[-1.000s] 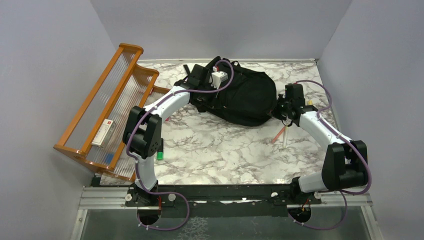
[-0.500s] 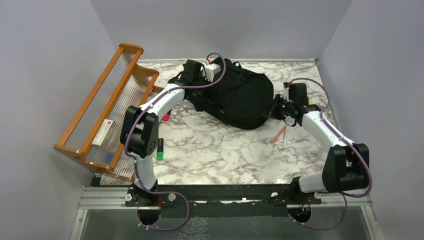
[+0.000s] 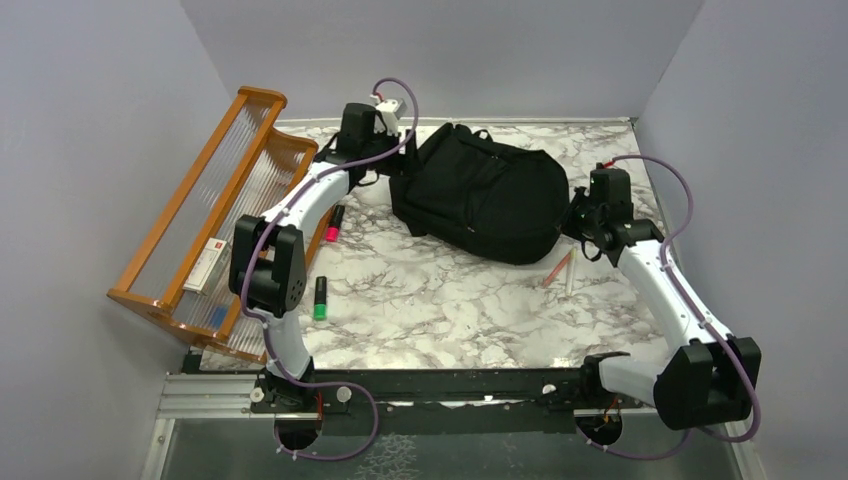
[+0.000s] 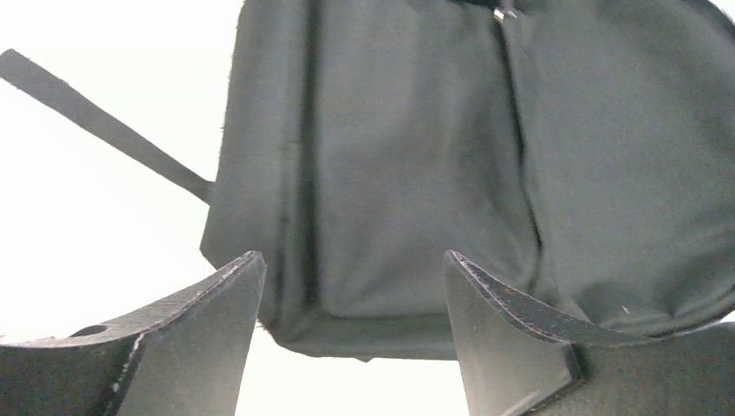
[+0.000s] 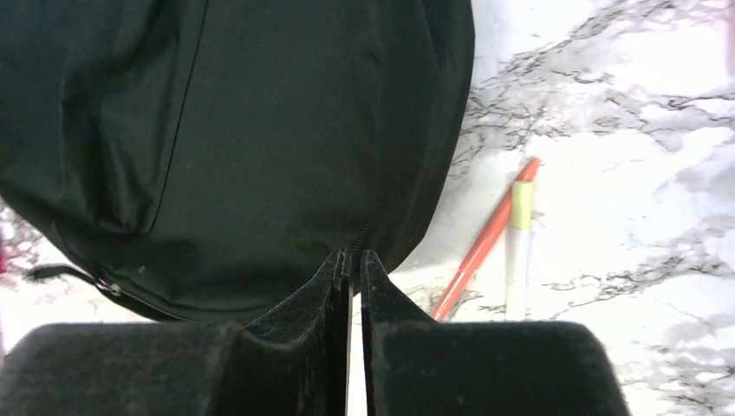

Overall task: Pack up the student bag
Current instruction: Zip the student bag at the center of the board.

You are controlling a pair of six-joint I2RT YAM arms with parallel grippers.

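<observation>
**Item:** student bag, black, lying flat on the worktop; it looks zipped.
**Left hand**: fingers well apart, empty, just off the bag's left edge.
**Right hand**: fingers all but together, the bag's fabric between them, at the bag's right edge.
**Loose:** red pen, right of the bag.
**Handling note:** probably pin the fabric with one hand and draw the zip pull with the other before fetching pens.

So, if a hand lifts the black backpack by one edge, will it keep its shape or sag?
Probably it sags: the backpack is soft fabric lying slumped and creased on the table. Pushed, it would likely bunch up rather than slide cleanly, and its loose strap may trail.
</observation>
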